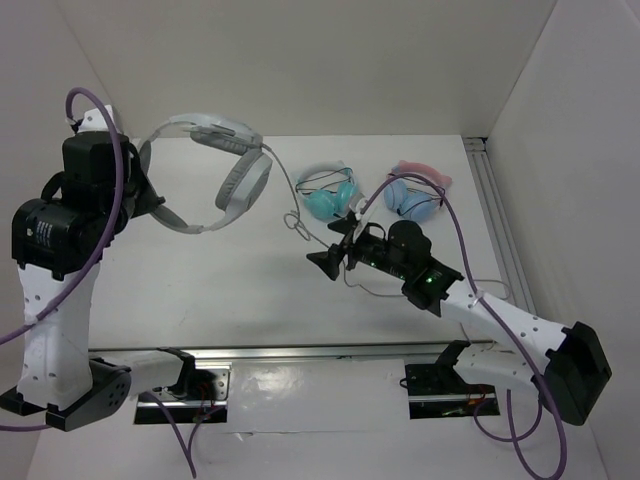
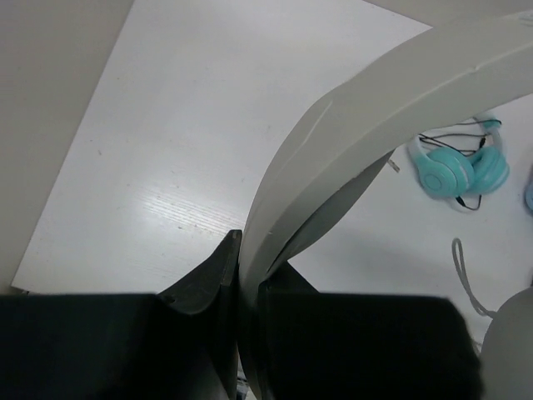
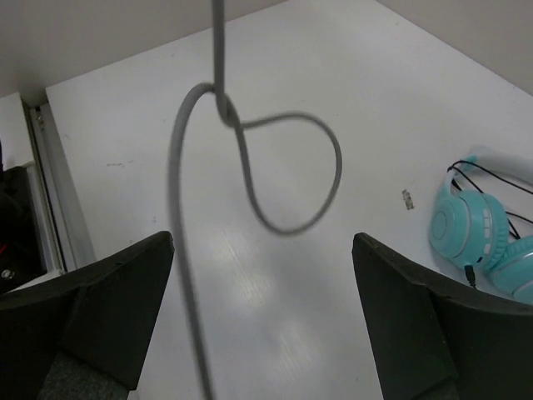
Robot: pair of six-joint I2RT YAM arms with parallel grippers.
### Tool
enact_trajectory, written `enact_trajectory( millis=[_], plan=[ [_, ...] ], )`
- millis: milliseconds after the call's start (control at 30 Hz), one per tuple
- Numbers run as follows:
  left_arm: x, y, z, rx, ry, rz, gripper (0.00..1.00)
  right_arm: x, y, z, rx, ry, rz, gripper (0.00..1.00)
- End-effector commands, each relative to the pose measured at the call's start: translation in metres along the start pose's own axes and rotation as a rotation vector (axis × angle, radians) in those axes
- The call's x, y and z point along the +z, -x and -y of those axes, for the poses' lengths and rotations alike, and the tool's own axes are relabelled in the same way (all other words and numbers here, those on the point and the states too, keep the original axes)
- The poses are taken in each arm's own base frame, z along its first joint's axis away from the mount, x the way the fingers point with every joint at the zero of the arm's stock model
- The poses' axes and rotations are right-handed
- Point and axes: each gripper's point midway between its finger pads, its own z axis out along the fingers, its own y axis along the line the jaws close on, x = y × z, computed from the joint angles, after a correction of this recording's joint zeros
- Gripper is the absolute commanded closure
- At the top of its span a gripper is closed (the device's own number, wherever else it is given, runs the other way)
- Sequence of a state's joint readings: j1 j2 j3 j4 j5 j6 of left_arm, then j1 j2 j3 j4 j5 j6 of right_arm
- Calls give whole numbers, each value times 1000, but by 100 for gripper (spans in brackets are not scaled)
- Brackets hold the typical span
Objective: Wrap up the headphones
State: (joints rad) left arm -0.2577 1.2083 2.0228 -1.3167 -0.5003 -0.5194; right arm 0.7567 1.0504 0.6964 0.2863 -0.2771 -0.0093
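Left end effector clamps the stiff band of the large light-grey plastic headphones. Right end effector is released; the limp thin grey cable likely needs pinching near its loop.

Bright, even overhead light. Soft glare patch on the table; shadows there faint. Cable above the table blurred, out of focus.

The headphones sit with their band in the left pincer, cups out to its right. Their cable loops just ahead of the right pincer. Off that pincer's right side a small pair lies on the table, with another small pair just beside it.
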Motion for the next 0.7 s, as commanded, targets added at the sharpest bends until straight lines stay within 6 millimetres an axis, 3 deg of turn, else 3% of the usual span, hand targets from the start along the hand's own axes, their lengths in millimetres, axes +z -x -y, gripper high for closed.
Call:
enact_trajectory(
  millis=[0, 67, 100, 133, 167, 233, 333, 367, 400, 533, 567, 633, 667],
  plan=[
    [-8, 26, 31, -70, -166, 78, 100, 5, 10, 11, -44, -71, 62, 6],
    [-9, 25, 33, -69, -175, 73, 100, 5, 10, 22, -55, -127, 66, 7],
    [-9, 25, 33, -69, -175, 73, 100, 6, 14, 23, -58, -136, 82, 14],
    [-11, 27, 33, -73, -179, 81, 100, 5, 13, 23, -59, -136, 85, 31],
    [-11, 27, 33, -73, -179, 81, 100, 7, 9, 24, -56, -136, 73, 41],
    [-10, 27, 27, -71, -149, 85, 100, 7, 3, 22, -44, -125, 63, 81],
    [-5, 29, 24, -70, -116, 90, 100, 5, 0, 18, -24, -114, 61, 86],
    [-5, 27, 23, -66, -112, 83, 100, 4, -14, 15, -18, -105, 32, 88],
    [-5, 28, 19, -70, -96, 88, 100, 2, -12, 14, -10, -105, 46, 99],
    [9, 23, 8, -64, -8, 81, 100, -10, -15, 7, 13, -109, 43, 100],
    [16, 16, 3, -63, 40, 69, 100, -13, -25, 0, 19, -98, -1, 100],
    [25, 15, -15, -67, 157, 92, 100, -17, -17, -11, 4, -94, -16, 100],
    [41, 5, -14, -55, 191, 68, 100, -23, -22, -27, -9, -81, -62, 100]
  ],
)
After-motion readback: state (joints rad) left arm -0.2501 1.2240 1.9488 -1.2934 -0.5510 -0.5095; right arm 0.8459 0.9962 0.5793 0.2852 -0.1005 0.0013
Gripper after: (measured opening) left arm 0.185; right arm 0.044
